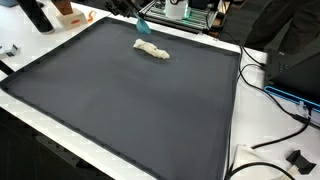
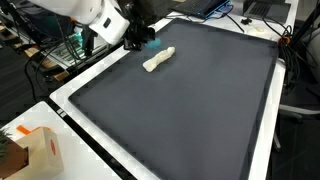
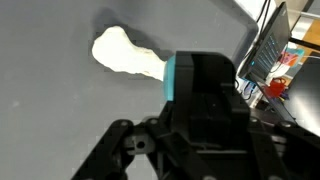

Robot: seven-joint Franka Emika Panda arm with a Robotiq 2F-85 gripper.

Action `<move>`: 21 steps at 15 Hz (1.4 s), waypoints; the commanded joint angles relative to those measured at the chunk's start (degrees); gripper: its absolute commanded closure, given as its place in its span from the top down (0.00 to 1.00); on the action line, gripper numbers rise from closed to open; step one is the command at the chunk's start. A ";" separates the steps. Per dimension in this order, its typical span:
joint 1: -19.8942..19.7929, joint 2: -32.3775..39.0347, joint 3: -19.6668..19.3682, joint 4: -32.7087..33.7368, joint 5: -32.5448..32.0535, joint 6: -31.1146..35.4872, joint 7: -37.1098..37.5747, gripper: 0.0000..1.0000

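While your end effector (image 1: 144, 21) hangs low over the bench (image 1: 236, 130), the white cloth roll (image 1: 152, 49) lies flat on the dark mat (image 1: 120, 110). It sits close to the bench edge that the arm reaches in over, about midway along that edge and well away from the other three. It looks like a rolled or wadded cloth, though the pictures are too coarse for you to be sure.

In the wrist view the white cloth roll (image 3: 125, 52) runs slantwise and one end slips out of sight behind the teal thing held in the end effector. You are beside the roll, not over that end. In both exterior views the end effector seems to be just beside the roll and clear of it.

Whether the fingers stand apart or together I cannot tell, because the black body fills the lower wrist view.

The plain mat probably serves as contrast and as a soft working ground. The cardboard box (image 2: 40, 150) and the cables (image 1: 275, 130) stay off it, at the bench's corners and edges.
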 commanded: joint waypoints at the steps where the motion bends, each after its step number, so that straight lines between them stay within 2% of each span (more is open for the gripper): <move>1: -4.42 5.99 0.26 3.78 3.39 -6.09 -4.13 0.25; 6: -9.30 12.85 0.31 7.71 5.17 -12.56 -5.47 0.25; 11: -12.14 18.50 0.78 11.39 6.83 -17.37 -3.84 0.25; 17: -13.46 23.52 1.08 14.85 9.26 -19.66 -2.18 0.25; 21: -13.26 25.90 1.38 16.06 10.64 -18.12 0.41 0.25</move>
